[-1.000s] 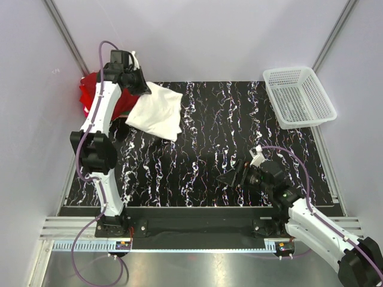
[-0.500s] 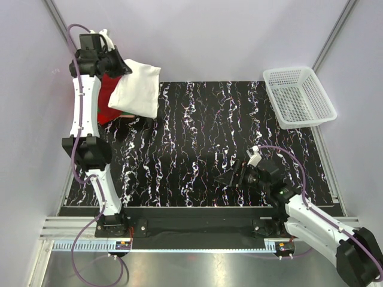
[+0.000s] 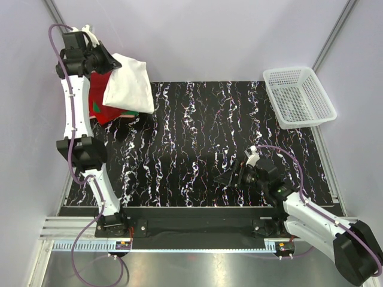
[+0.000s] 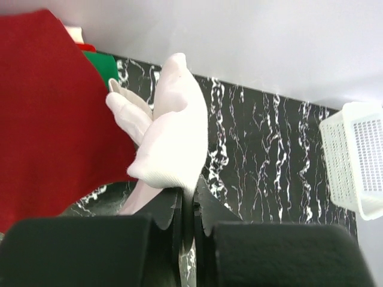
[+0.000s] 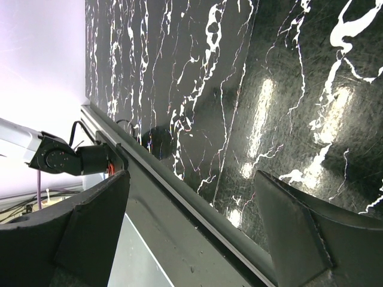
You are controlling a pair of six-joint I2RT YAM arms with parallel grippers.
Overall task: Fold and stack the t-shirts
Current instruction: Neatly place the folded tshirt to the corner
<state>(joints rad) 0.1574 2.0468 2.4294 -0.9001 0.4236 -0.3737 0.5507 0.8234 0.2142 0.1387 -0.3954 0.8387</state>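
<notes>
Top external view: the left gripper (image 3: pixel 103 61) pinches the folded white t-shirt (image 3: pixel 127 84), hanging over the red and green stack (image 3: pixel 97 103). I judge that only laying it on top is left. The right gripper (image 3: pixel 232 177) is spread and holds nothing.

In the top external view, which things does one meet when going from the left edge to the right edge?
The stack of folded red t-shirts → held-up white cotton t-shirt → right arm's black fingers → white plastic mesh basket.
</notes>
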